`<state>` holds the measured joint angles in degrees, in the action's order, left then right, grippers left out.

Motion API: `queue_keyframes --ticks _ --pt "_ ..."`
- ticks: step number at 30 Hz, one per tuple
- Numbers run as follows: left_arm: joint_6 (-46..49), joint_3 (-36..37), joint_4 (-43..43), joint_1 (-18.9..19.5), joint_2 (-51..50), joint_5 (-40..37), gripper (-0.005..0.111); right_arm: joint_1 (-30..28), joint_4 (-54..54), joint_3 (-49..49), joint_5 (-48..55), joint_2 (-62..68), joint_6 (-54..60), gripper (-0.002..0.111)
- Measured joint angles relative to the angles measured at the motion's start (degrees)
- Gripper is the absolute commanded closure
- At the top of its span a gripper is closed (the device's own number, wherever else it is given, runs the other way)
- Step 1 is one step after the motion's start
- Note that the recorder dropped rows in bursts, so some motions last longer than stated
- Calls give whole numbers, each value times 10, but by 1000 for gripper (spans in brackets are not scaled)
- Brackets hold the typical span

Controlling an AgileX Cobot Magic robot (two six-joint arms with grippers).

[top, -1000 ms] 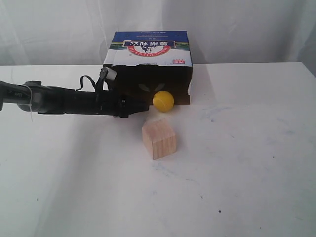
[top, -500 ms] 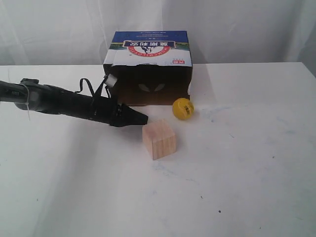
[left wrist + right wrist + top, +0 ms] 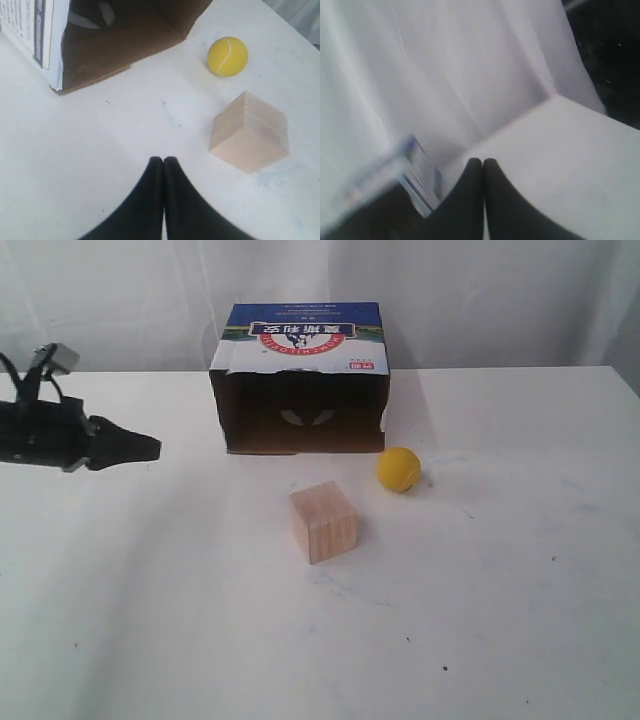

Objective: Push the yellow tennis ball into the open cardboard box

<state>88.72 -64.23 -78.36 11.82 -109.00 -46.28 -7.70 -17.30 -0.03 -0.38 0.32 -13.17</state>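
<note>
The yellow tennis ball (image 3: 399, 469) (image 3: 227, 56) rests on the white table, outside the box and just off its front right corner. The open cardboard box (image 3: 300, 380) (image 3: 45, 37) lies on its side with its dark mouth facing the front. My left gripper (image 3: 152, 448) (image 3: 163, 160) is shut and empty, far to the left of the ball and box. My right gripper (image 3: 483, 161) is shut and empty; it does not show in the exterior view, and its blurred wrist view catches a corner of the box (image 3: 422, 175).
A pale wooden cube (image 3: 323, 522) (image 3: 250, 132) stands in front of the box, to the left of the ball and nearer the front. White curtains hang behind the table (image 3: 500, 590).
The left arm has pulled back from the box mouth to the far left. The ball has rolled right, out from the box opening to beyond its right corner.
</note>
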Motion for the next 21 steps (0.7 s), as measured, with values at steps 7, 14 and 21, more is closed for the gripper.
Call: queue_keyframes --ticks 7,14,21 --pt "0 123 21 21 119 54 107 7 159 -93 -181 315 -102 108" --pt "-97 249 32 21 319 369 107 30 304 -585 263 911 0 108" --pt "-103 321 32 21 628 358 107 74 -162 -666 338 1026 527 108"
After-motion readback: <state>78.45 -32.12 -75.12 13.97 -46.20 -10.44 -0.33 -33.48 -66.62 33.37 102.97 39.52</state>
